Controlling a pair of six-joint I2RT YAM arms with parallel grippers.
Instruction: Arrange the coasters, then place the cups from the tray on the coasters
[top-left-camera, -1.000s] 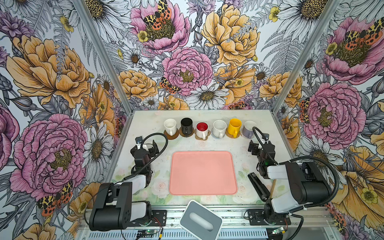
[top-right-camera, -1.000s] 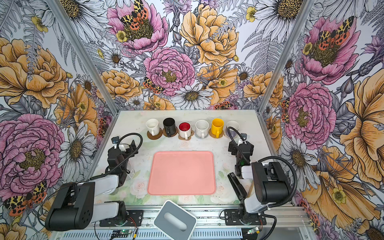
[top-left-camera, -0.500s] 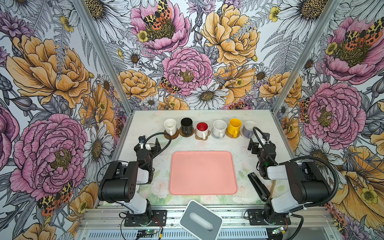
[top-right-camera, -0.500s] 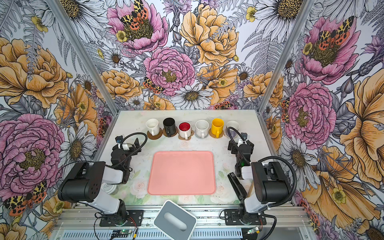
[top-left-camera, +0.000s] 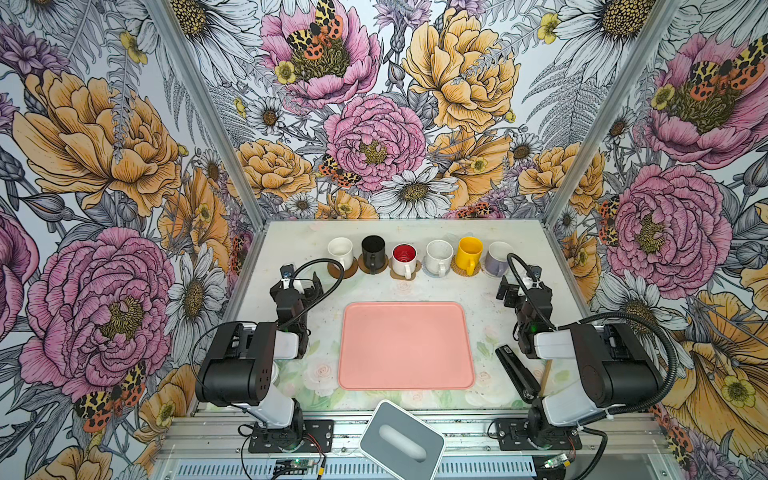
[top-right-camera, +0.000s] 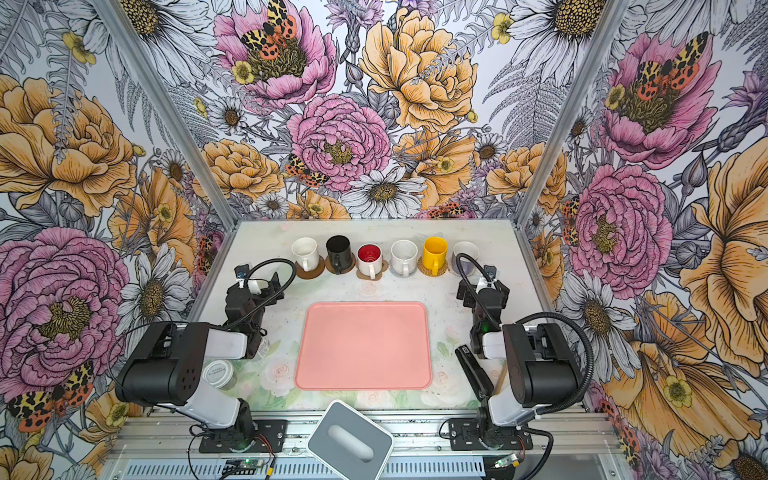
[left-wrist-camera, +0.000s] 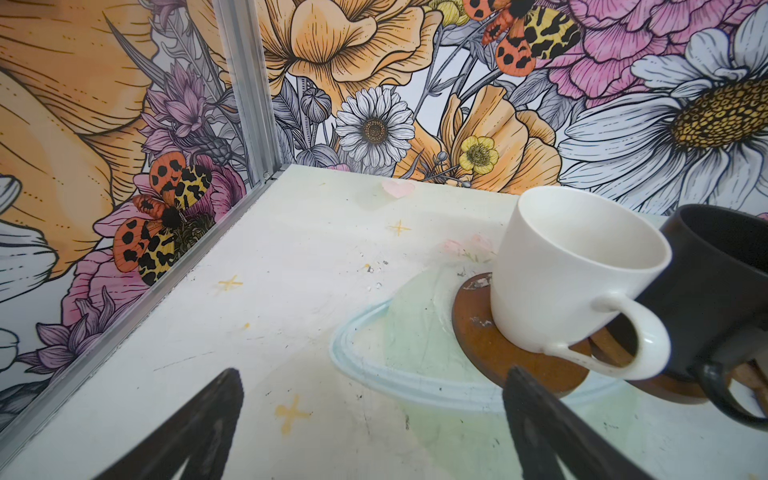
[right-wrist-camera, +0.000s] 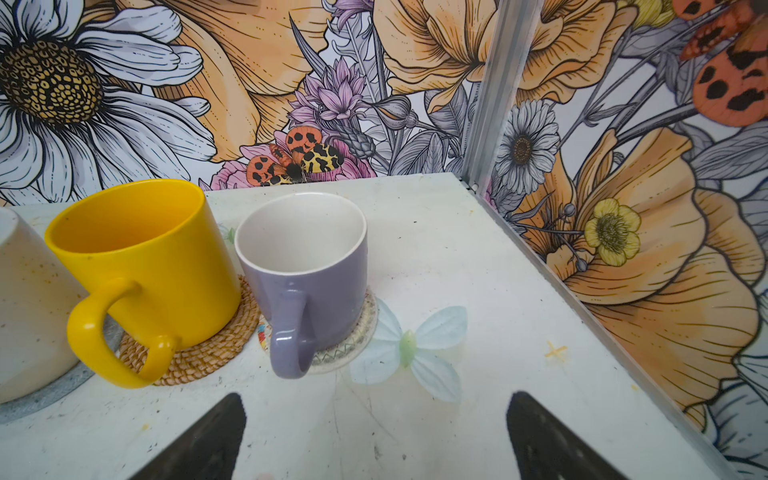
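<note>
The cups, six handled mugs, are standing upright in a row beyond the far edge of the large salmon-pink rectangular tray (top-left-camera: 405, 345), each one sitting on a coaster and none on the tray itself. Running from the tray's left side to its right, they are lining up as: a cream-white mug (top-left-camera: 340, 250) on a brown disc (left-wrist-camera: 478, 345); a black mug (top-left-camera: 372, 250) on a second brown disc (left-wrist-camera: 665, 387); a white mug with a red inside (top-left-camera: 404, 258) on a tan paw-shaped mat (top-left-camera: 417, 274); a speckled white mug (top-left-camera: 438, 255) on a grey mat (right-wrist-camera: 37, 397); a yellow mug (top-left-camera: 469, 252) on an orange-tan rattan round (right-wrist-camera: 208, 357); a lavender mug (top-left-camera: 497, 259) on a pale round woven mat (right-wrist-camera: 353, 349); every handle is pointing back toward the tray.

The left gripper (left-wrist-camera: 374, 374) is hovering off the tray's far-left corner, its jaws standing wide apart and gripping nothing, facing the cream-white mug; the right gripper (right-wrist-camera: 376, 397) is hovering off the tray's far-right corner, its jaws likewise spread and holding nothing, facing the lavender mug.

A black stapler-shaped bar (top-left-camera: 517, 374) is lying just beside the tray's right edge; a grey-white box with an oval slot (top-left-camera: 402, 438) is sitting in front of the tray's near edge; a small pale-lidded jar (top-right-camera: 218, 372) is standing left of the tray's near-left corner, partly under the left arm.
</note>
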